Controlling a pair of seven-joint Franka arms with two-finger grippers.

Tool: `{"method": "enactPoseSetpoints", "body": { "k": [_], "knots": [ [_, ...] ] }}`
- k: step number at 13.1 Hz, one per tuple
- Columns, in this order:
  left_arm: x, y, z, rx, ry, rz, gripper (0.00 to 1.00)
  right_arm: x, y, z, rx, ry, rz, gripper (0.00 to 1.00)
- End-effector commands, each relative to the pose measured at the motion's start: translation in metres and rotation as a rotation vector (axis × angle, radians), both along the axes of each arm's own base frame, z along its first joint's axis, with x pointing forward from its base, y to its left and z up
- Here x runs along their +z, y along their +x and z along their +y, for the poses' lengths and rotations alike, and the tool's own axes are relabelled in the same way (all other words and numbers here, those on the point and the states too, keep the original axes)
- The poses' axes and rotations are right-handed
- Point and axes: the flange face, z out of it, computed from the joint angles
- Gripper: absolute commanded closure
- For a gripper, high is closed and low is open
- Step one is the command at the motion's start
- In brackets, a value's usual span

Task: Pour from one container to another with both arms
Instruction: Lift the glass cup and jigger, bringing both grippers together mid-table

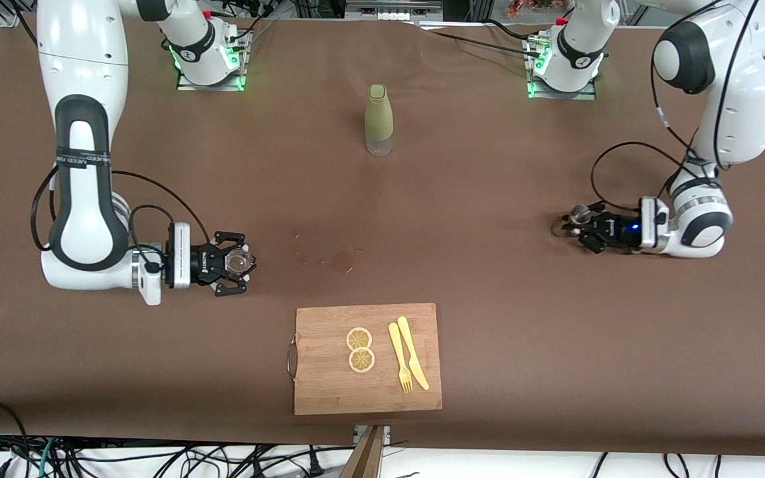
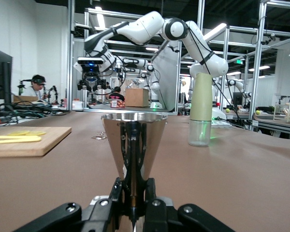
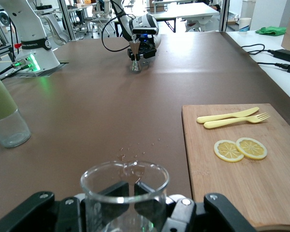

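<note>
Right gripper fingers pinch the glass tumbler at its sides, upright, well above the table at the right arm's end. Left gripper fingers are clamped on the jigger at its narrow waist, upright, mouth up, at the left arm's end. The two sit well apart, the bottle and stained tabletop between them. Key relation: the jigger lies straight across from the tumbler along the table's length, so I'd judge both arms must close toward the middle before tipping.
</note>
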Motion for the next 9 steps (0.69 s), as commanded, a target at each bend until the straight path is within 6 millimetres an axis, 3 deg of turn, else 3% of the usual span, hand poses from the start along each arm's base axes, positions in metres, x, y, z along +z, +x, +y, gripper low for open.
{"method": "enactPoseSetpoints", "body": {
  "k": [1, 5, 9],
  "knots": [
    [0.034, 0.026, -0.059, -0.021, 0.027, -0.131, 1.00, 0.010, -0.002, 0.007, -0.035, -0.013, 0.003, 0.93],
    [0.034, 0.044, -0.179, 0.048, 0.010, -0.093, 1.00, 0.029, -0.001, 0.032, -0.061, -0.053, -0.006, 0.93],
    [0.033, 0.040, -0.288, 0.134, 0.013, -0.001, 1.00, 0.049, -0.009, 0.067, -0.092, -0.135, 0.032, 0.93]
  ]
}}
